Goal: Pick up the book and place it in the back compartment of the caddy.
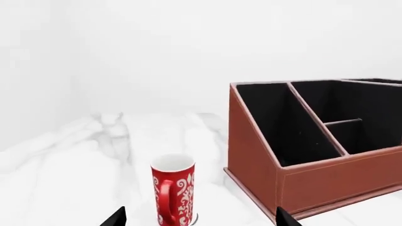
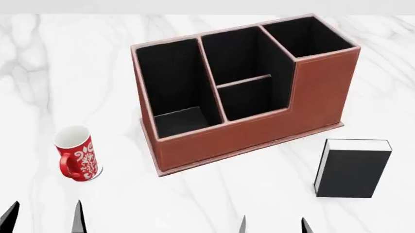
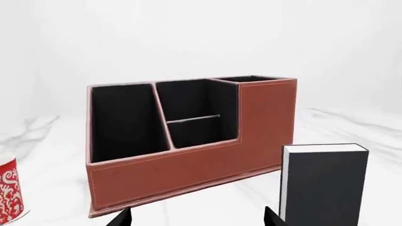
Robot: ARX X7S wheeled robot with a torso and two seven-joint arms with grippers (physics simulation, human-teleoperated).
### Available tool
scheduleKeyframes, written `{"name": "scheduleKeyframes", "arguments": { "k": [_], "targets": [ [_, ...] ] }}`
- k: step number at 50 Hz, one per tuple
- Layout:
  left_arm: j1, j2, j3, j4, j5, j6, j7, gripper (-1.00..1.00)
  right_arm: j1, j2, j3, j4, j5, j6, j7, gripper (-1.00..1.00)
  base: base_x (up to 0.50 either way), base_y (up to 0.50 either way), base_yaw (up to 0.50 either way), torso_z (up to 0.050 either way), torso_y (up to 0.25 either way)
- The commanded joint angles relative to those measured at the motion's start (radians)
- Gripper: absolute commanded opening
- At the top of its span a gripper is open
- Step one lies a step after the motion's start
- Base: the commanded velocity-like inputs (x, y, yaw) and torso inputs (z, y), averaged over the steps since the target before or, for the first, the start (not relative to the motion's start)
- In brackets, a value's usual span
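1. The right claw (image 2: pixel 272 225) hangs spread and empty at the near desk (image 2: pixel 214 199) edge; the left claw (image 2: pixel 44 216), also spread, sits by the mug (image 2: pixel 77 154).
2. The book (image 2: pixel 352 169) stands upright just beyond the right claw, slightly to its right, so the right arm is nearer.
3. Farther back, the caddy (image 2: pixel 259 133) holds the back compartment (image 2: pixel 250 99).

Both tools only poke in at the bottom edge of the head view: left tool (image 2: pixel 44 216), right tool (image 2: pixel 272 224), just black fingertips. The mug (image 3: pixel 9 193) and the book (image 3: pixel 323 186) get cropped in the right wrist view.
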Motion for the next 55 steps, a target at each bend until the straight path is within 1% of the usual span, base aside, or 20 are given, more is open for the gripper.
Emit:
{"name": "scheduleKeyframes", "arguments": {
  "k": [1,7,15,19,21,28,30,31,39,42,44,49,53,55],
  "targets": [
    [0.027,-0.028,-0.001,0.143,0.0,-0.002,-0.034,1.0,-0.069,0.027,-0.005,-0.158,0.029,-0.012,0.02,1.0,0.0,0.0,0.0,0.0,0.0],
    [0.038,-0.036,-0.008,0.181,-0.016,0.016,-0.044,1.0,-0.099,0.04,0.002,-0.225,0.024,-0.035,0.041,1.0,0.0,0.0,0.0,0.0,0.0],
    [0.078,-0.058,-0.027,0.299,-0.042,0.052,-0.049,1.0,-0.131,0.058,0.043,-0.311,0.058,-0.039,0.072,1.0,0.0,0.0,0.0,0.0,0.0],
    [0.086,-0.07,-0.028,0.326,-0.055,0.049,-0.045,1.0,-0.134,0.062,0.063,-0.32,0.044,-0.058,0.095,1.0,0.0,0.0,0.0,0.0,0.0],
    [0.092,-0.075,-0.034,0.339,-0.064,0.056,-0.045,1.0,-0.131,0.069,0.084,-0.326,0.07,-0.052,0.1,1.0,0.0,0.0,0.0,0.0,0.0],
    [0.092,-0.081,-0.044,0.346,-0.073,0.069,-0.055,1.0,-0.126,0.08,0.14,-0.341,0.112,-0.045,0.132,1.0,0.0,0.0,0.0,0.0,0.0],
    [0.082,-0.081,-0.044,0.324,-0.044,0.081,-0.068,1.0,-0.124,0.083,0.146,-0.338,0.119,-0.044,0.136,1.0,0.0,0.0,0.0,0.0,0.0],
    [0.081,-0.082,-0.053,0.325,-0.084,0.088,-0.058,1.0,-0.124,0.083,0.153,-0.34,0.127,-0.044,0.14,1.0,0.0,0.0,0.0,0.0,0.0],
    [0.073,-0.088,-0.067,0.326,-0.099,0.092,-0.072,1.0,-0.132,0.085,0.179,-0.358,0.166,-0.056,0.155,1.0,0.0,0.0,0.0,0.0,0.0],
    [0.069,-0.091,-0.07,0.318,-0.099,0.097,-0.076,1.0,-0.135,0.079,0.201,-0.35,0.209,-0.088,0.153,1.0,0.0,0.0,0.0,0.0,0.0],
    [0.072,-0.093,-0.072,0.324,-0.104,0.093,-0.079,1.0,-0.13,0.072,0.207,-0.333,0.202,-0.117,0.156,1.0,0.0,0.0,0.0,0.0,0.0],
    [0.074,-0.096,-0.072,0.327,-0.109,0.099,-0.082,1.0,-0.135,0.074,0.216,-0.337,0.217,-0.131,0.159,1.0,0.0,0.0,0.0,0.0,0.0],
    [0.079,-0.095,-0.07,0.331,-0.086,0.104,-0.097,1.0,-0.139,0.079,0.22,-0.334,0.239,-0.147,0.152,1.0,0.0,0.0,0.0,0.0,0.0],
    [0.081,-0.096,-0.075,0.339,-0.113,0.104,-0.094,1.0,-0.142,0.078,0.22,-0.332,0.245,-0.16,0.149,1.0,0.0,0.0,0.0,0.0,0.0]
  ]
}}
